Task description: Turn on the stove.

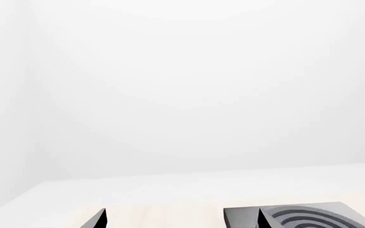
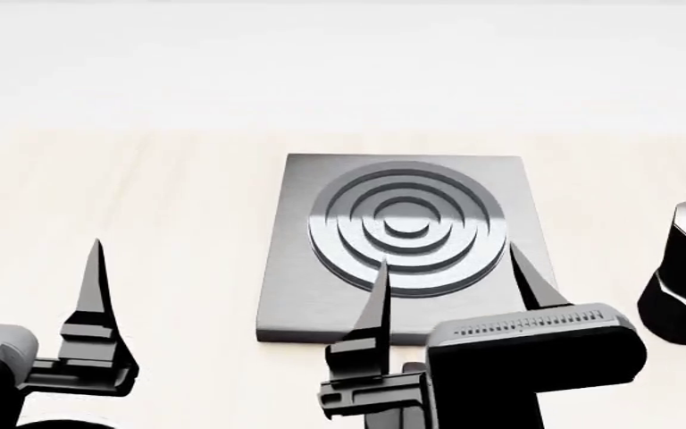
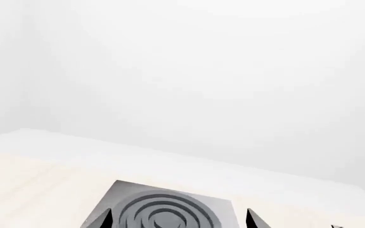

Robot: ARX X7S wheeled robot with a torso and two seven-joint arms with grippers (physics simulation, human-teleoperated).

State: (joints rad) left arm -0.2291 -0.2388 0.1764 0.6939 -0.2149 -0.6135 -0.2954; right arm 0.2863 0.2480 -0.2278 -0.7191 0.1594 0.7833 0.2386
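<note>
We see a pale table (image 2: 140, 179) spread beneath both arms, running well beyond the pincers on every side. On it lies the stove (image 2: 296, 295), a square grey slab whose ringed burner (image 2: 406, 223) sits just ahead of the right pincer (image 2: 453, 279). That pincer hangs over the slab's near edge with its two black fingers (image 2: 375, 304) spread wide, one tip across the burner's rim, the other near the slab's right side, and nothing between them. Our right wrist view confirms it: the burner rings show in the open gap between the fingertips. The stove's knob we cannot find in any view. Off to the right pincer's outer side, apart from the slab, stands a black moka pot (image 2: 684, 286). The left pincer (image 2: 28, 313) hovers over bare table well left of the stove; its wrist view shows two tips set wide apart, holding nothing.
</note>
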